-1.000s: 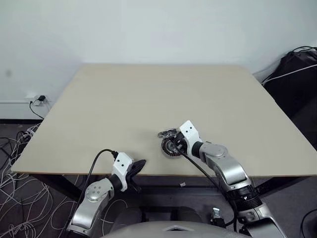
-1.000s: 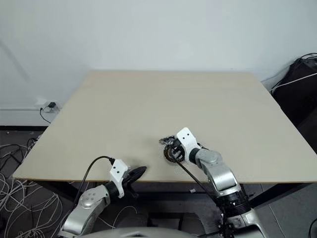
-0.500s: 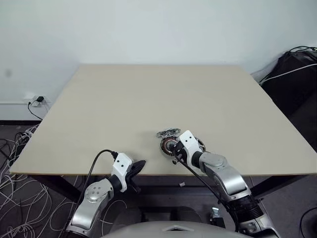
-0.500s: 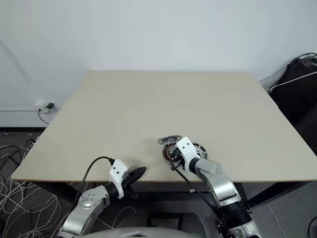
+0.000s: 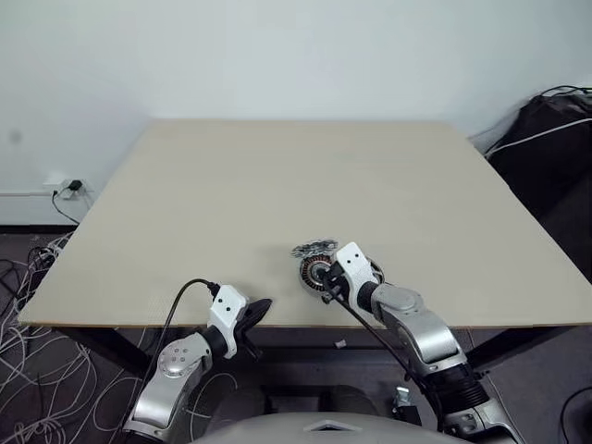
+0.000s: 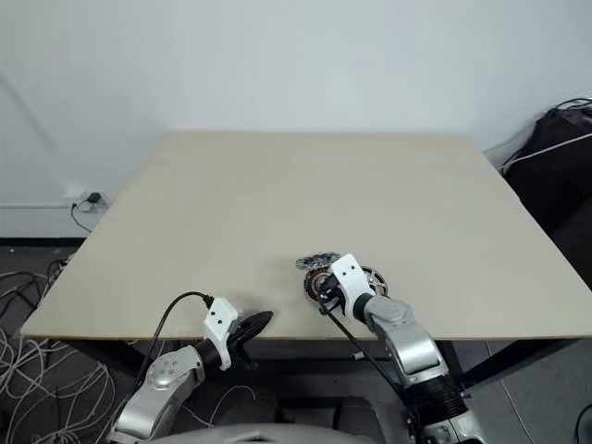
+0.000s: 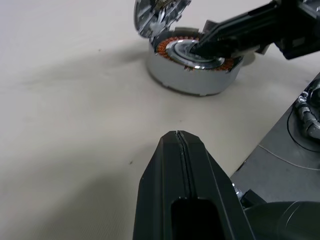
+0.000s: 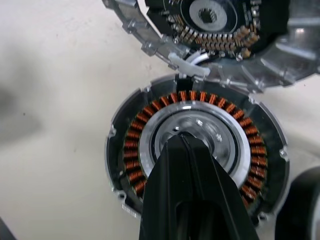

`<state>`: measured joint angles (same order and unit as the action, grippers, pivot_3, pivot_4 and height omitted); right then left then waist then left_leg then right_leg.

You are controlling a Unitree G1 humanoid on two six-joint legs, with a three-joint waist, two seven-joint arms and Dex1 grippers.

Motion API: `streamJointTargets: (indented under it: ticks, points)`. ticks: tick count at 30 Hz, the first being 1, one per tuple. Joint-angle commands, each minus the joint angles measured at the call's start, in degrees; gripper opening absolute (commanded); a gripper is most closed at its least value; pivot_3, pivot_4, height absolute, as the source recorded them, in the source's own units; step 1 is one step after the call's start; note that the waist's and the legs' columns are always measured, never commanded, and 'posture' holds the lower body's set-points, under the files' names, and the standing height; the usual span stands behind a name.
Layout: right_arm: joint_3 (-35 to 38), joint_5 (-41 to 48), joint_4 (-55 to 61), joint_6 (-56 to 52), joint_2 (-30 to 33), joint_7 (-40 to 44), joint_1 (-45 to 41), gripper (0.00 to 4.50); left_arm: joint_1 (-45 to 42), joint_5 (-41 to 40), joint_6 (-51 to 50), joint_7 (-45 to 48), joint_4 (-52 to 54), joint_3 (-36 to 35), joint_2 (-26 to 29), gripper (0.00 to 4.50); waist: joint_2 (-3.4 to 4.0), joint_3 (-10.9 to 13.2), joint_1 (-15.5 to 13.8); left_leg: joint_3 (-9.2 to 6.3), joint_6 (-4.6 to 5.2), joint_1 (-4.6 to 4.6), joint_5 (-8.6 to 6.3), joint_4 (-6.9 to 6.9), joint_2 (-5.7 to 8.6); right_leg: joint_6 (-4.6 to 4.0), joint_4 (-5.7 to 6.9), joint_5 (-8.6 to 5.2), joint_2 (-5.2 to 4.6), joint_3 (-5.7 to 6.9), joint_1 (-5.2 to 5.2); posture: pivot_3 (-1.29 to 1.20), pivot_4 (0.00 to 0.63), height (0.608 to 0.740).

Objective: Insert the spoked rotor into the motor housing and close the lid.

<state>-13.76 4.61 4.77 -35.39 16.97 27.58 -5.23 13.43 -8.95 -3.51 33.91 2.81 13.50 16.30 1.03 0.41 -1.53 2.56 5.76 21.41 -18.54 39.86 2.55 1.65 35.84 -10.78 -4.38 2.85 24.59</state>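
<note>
The motor housing [image 8: 197, 155] lies open near the table's front edge, with a copper ring of windings around its silver centre. Its lid [image 8: 220, 30] is joined on by wires and rests tilted behind the housing [image 5: 314, 270]. My right gripper [image 5: 322, 277] is shut, and its tip is at the housing's silver centre. The spoked rotor [image 6: 373, 277] lies on the table just right of the housing, mostly hidden by my right wrist; only part of its rim [image 8: 305, 210] and silver, spoked face shows. My left gripper [image 5: 259, 309] is shut and empty at the table's front edge, left of the housing.
The tan table [image 5: 277, 185] stretches far back from the parts. Loose cables [image 5: 28, 370] lie on the floor to the left. A dark bag [image 5: 555, 139] sits past the table's right side.
The head views have shifted slightly. Both grippers stay shut; the left one keeps its place, and the right one has moved a little down and toward the front, still at the housing.
</note>
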Motion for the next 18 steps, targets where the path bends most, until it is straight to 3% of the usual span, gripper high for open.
streamJointTargets:
  ticks: [1,18]
  points:
    - [-0.08,0.33,1.26,-0.46,-0.08,0.2,0.27,0.01,-0.46,0.15,0.5,0.24,2.2,-0.16,0.34,0.0,0.0,0.0,-0.07,0.0,0.0,-0.02,0.0,0.0,0.0,0.01,0.01,0.0,0.0,0.0,-0.02,0.0,0.0,0.74]
    - [2.56,1.98,4.94,0.1,1.79,1.8,-3.92,0.01,-0.75,0.23,0.57,0.31,1.94,0.03,0.11,0.0,0.05,0.13,-0.22,0.0,0.01,0.12,0.0,0.0,0.01,0.01,-0.02,0.01,0.0,0.01,0.08,0.0,0.0,0.74]
